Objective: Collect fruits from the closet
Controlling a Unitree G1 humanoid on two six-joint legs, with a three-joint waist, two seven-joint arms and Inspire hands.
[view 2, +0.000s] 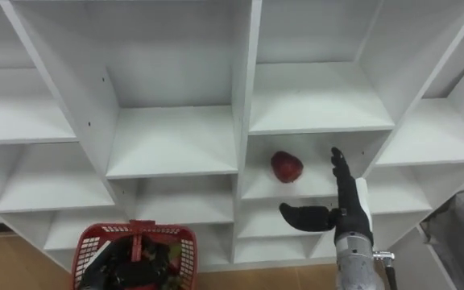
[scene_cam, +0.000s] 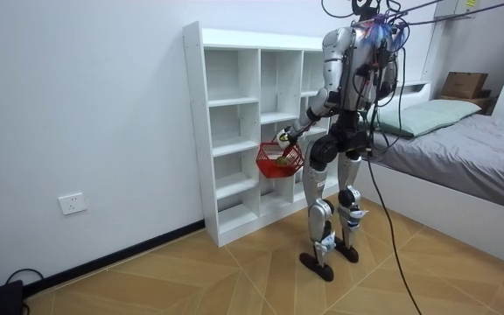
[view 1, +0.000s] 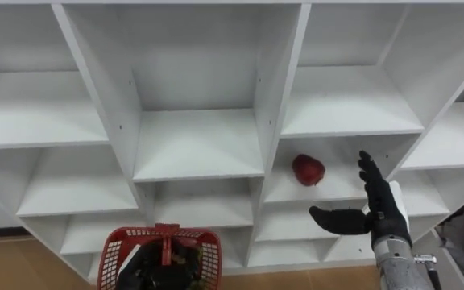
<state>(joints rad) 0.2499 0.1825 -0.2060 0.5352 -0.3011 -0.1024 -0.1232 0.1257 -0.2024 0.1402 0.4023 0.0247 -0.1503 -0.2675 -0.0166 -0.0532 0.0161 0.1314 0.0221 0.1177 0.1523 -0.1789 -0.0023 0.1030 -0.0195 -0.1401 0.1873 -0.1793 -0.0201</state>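
Observation:
A red apple lies on a shelf in the right-middle column of the white closet. My right hand is open in front of that shelf, just right of the apple and a little lower, thumb stretched towards it, not touching. At the lower left hangs a red mesh basket, with my left hand curled round its upright handle. Something dark and greenish lies inside the basket; I cannot tell what it is.
I stand close before the closet on a wooden floor. The other shelf compartments hold nothing. A bed with a pillow on it stands at the room view's right, behind me. A wall socket is at the room view's left.

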